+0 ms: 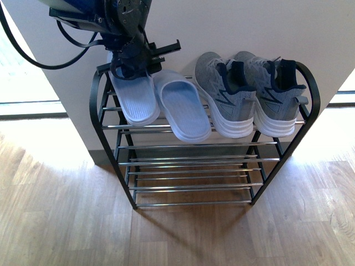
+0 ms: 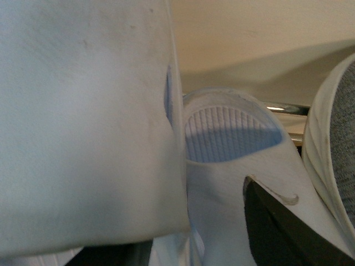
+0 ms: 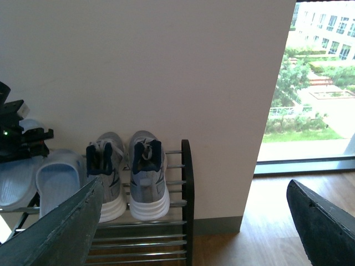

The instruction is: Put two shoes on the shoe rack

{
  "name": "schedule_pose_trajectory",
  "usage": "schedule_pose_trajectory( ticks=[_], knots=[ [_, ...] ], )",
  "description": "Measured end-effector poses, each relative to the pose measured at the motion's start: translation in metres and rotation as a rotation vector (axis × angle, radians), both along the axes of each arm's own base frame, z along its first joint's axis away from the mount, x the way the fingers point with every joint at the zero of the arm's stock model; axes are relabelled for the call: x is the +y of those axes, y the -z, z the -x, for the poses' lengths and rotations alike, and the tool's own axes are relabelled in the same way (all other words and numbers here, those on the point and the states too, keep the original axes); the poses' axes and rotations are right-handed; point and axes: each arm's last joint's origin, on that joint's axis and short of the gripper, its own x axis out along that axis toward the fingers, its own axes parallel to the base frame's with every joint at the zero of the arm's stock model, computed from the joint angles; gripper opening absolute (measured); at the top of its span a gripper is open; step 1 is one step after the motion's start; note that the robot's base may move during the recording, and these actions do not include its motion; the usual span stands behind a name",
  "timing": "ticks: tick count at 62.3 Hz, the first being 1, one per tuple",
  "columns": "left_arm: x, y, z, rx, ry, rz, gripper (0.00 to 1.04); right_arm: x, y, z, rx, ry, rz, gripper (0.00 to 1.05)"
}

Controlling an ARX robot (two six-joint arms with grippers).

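Wood-plank flooring point(image 1: 66, 210) runs up to a plain pale wall point(image 1: 233, 27), with a window point(image 3: 321, 83) off to one side. Against the wall stands the shoe rack point(image 1: 94, 111), its top tier already carrying everything: two grey sneakers point(image 1: 252, 94) side by side at one end and two pale blue slides beside them. The inner slide point(image 1: 183, 108) lies free, just beside the sneakers. The outer slide point(image 1: 136, 100) sits at the rack's end under the left gripper point(image 1: 133, 61), which is down at its heel; whether the jaws are clamped on the slide or parted cannot be told, since the wrist view is filled by pale blue foam. The right gripper point(image 3: 194, 221) hangs well back from the rack, jaws spread wide and empty.

The step in hand looks like setting down the last slide. Next would be to free it, confirm it rests steady across the rods, and lift the left arm straight up without dragging it.
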Motion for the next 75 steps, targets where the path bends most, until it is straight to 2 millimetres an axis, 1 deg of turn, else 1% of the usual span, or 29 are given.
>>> schedule_pose_trajectory(
  ticks=[8, 14, 19, 24, 29, 38, 50, 53, 55, 56, 59, 62, 72, 73, 75],
  knots=[
    [0.003, -0.011, 0.011, -0.019, -0.013, -0.019, 0.71, 0.000, 0.000, 0.000, 0.000, 0.000, 0.000, 0.96],
    [0.008, -0.028, 0.020, -0.056, -0.039, -0.043, 0.87, 0.000, 0.000, 0.000, 0.000, 0.000, 0.000, 0.96],
    [0.011, -0.042, 0.028, -0.087, -0.052, -0.057, 0.97, 0.000, 0.000, 0.000, 0.000, 0.000, 0.000, 0.96],
    [0.014, -0.052, 0.036, -0.112, -0.067, -0.075, 0.95, 0.000, 0.000, 0.000, 0.000, 0.000, 0.000, 0.96],
    [0.016, -0.062, 0.048, -0.148, -0.079, -0.094, 0.95, 0.000, 0.000, 0.000, 0.000, 0.000, 0.000, 0.96],
    [0.025, -0.078, 0.076, -0.225, -0.093, -0.151, 0.95, 0.000, 0.000, 0.000, 0.000, 0.000, 0.000, 0.96],
    [0.051, -0.110, 0.131, -0.349, -0.141, -0.226, 0.95, 0.000, 0.000, 0.000, 0.000, 0.000, 0.000, 0.96],
    [0.065, -0.123, 0.156, -0.390, -0.169, -0.241, 0.95, 0.000, 0.000, 0.000, 0.000, 0.000, 0.000, 0.96],
    [0.070, -0.126, 0.163, -0.401, -0.180, -0.241, 0.95, 0.000, 0.000, 0.000, 0.000, 0.000, 0.000, 0.96],
    [0.075, -0.129, 0.171, -0.412, -0.191, -0.242, 0.95, 0.000, 0.000, 0.000, 0.000, 0.000, 0.000, 0.96],
    [0.085, -0.134, 0.184, -0.432, -0.212, -0.240, 0.95, 0.000, 0.000, 0.000, 0.000, 0.000, 0.000, 0.96],
    [0.098, -0.139, 0.202, -0.444, -0.247, -0.243, 0.95, 0.000, 0.000, 0.000, 0.000, 0.000, 0.000, 0.96],
    [0.130, -0.148, 0.249, -0.463, -0.362, -0.258, 0.95, 0.000, 0.000, 0.000, 0.000, 0.000, 0.000, 0.96],
    [0.135, -0.150, 0.257, -0.466, -0.381, -0.265, 0.95, 0.000, 0.000, 0.000, 0.000, 0.000, 0.000, 0.96],
    [0.140, -0.152, 0.267, -0.465, -0.398, -0.274, 0.95, 0.000, 0.000, 0.000, 0.000, 0.000, 0.000, 0.96]
  ],
)
